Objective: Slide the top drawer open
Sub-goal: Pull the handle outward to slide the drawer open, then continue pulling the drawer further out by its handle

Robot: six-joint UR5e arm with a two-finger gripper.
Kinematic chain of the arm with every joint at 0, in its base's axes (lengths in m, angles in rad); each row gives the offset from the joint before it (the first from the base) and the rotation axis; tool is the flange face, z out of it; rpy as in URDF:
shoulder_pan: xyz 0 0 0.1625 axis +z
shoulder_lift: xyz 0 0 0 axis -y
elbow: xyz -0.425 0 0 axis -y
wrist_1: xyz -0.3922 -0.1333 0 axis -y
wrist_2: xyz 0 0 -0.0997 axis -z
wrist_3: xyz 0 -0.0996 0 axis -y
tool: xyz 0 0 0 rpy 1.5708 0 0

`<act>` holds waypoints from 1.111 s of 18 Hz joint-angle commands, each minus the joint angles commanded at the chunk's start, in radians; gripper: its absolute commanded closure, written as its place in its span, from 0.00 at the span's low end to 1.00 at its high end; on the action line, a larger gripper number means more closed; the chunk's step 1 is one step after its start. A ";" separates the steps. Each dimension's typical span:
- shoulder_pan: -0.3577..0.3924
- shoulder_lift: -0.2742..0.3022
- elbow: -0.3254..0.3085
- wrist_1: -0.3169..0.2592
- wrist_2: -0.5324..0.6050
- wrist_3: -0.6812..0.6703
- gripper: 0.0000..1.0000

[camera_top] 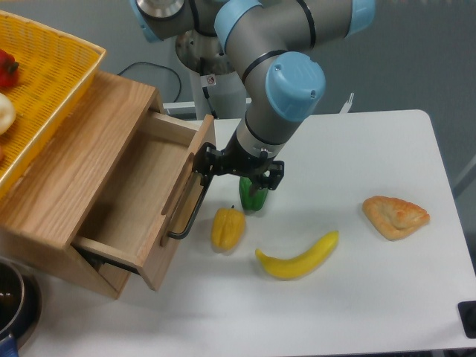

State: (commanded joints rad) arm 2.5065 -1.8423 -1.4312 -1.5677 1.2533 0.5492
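Observation:
The top drawer [141, 195] is a light oak tray pulled well out of its wooden cabinet [71, 171], and its plain inside shows. A thin black bar handle [190, 212] runs along its front panel. My gripper [204, 165] is at the upper end of that handle, and its fingers are wide open. The arm's wrist leaves the fingers in view.
A yellow woven basket [41, 82] with produce sits on top of the cabinet. On the white table lie a green pepper [253, 195] just behind the wrist, a yellow pepper [227, 227], a banana [297, 257] and a pastry [395, 215]. A dark bowl [15, 305] is at lower left.

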 joint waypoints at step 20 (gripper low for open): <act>0.026 -0.017 0.028 -0.002 0.002 0.000 0.00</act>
State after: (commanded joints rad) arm 2.5326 -1.8592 -1.4036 -1.5693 1.2548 0.5492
